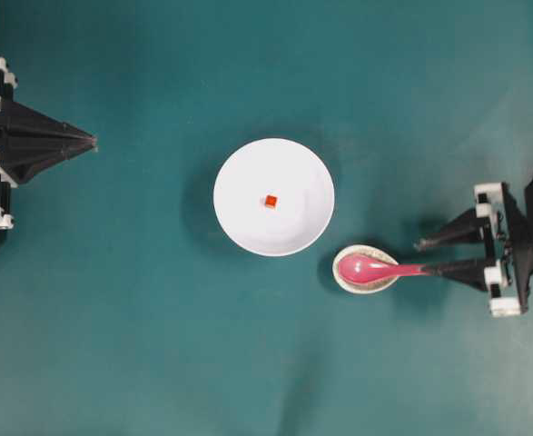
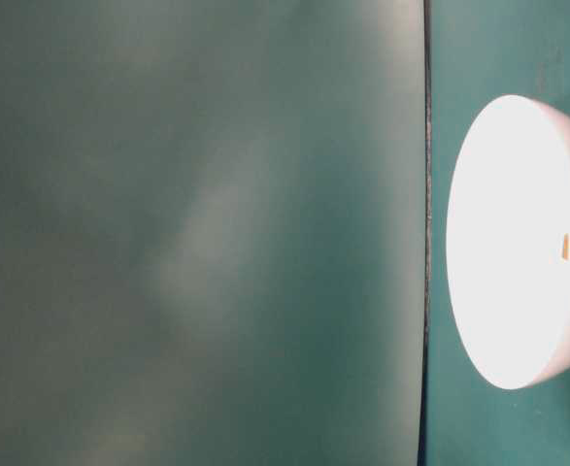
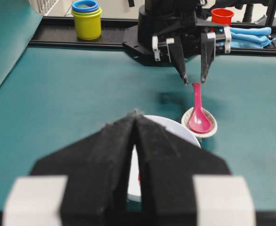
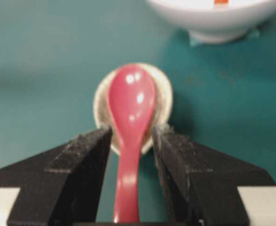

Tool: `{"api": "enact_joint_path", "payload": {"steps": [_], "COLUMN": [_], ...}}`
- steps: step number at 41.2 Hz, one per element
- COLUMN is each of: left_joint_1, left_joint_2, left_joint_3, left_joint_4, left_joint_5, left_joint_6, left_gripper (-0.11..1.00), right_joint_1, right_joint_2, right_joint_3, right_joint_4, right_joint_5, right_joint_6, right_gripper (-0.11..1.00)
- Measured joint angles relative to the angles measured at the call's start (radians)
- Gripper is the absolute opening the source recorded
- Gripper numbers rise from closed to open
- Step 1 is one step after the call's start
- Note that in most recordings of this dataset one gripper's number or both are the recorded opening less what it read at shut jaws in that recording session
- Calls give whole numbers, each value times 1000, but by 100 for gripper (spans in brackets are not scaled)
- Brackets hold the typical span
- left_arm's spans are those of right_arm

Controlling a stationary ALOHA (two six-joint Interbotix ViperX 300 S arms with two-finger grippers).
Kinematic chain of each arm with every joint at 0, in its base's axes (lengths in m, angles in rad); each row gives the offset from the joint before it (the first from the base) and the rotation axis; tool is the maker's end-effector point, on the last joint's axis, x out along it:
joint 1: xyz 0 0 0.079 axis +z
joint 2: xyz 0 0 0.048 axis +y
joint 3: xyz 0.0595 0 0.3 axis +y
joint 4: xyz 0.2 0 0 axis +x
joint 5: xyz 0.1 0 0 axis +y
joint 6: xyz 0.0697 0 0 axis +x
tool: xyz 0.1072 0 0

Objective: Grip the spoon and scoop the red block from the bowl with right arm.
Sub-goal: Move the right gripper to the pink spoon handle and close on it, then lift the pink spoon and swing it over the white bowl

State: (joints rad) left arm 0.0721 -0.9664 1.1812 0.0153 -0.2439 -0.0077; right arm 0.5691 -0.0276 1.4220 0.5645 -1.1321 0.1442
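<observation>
The pink spoon [image 1: 368, 269] lies with its scoop in a small speckled dish [image 1: 348, 282], handle pointing right. My right gripper [image 1: 423, 256] is open, its fingers on either side of the handle's end. In the right wrist view the spoon [image 4: 130, 108] runs between the two fingers [image 4: 88, 155] with a gap on each side. The red block [image 1: 271, 201] sits in the middle of the white bowl [image 1: 248, 173], left of the spoon. My left gripper [image 1: 92, 141] is shut and empty at the far left; in its own view it [image 3: 135, 115] points at the bowl [image 3: 177, 129].
The small dish [image 4: 165, 94] sits under the scoop, just right of the bowl. Stacked cups [image 3: 87, 19], a red cup [image 3: 222, 15] and a blue cloth [image 3: 250, 35] stand behind the right arm's base, off the mat.
</observation>
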Motion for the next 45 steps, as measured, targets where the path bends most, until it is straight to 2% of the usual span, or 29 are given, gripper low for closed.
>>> {"api": "enact_joint_path", "payload": {"steps": [5, 9, 35, 39, 45], "left_joint_1": [0, 0, 2, 2, 2], "left_joint_2": [-2, 0, 2, 2, 2], "left_joint_3": [0, 0, 2, 0, 0], "left_joint_4": [2, 2, 2, 0, 2], "left_joint_5": [2, 2, 2, 2, 5], "left_joint_6": [0, 0, 0, 0, 0], "left_gripper": [0, 0, 0, 0, 0], "right_joint_1": [54, 74, 83, 84, 84], "right_joint_2": [69, 101, 150, 150, 150], "right_joint_3": [-20, -28, -41, -41, -49], "right_joint_4": [66, 89, 94, 92, 94], "right_joint_5": [-14, -15, 20, 18, 20], "right_joint_6": [0, -2, -15, -32, -72], "right_gripper": [48, 48, 46, 42, 27]}}
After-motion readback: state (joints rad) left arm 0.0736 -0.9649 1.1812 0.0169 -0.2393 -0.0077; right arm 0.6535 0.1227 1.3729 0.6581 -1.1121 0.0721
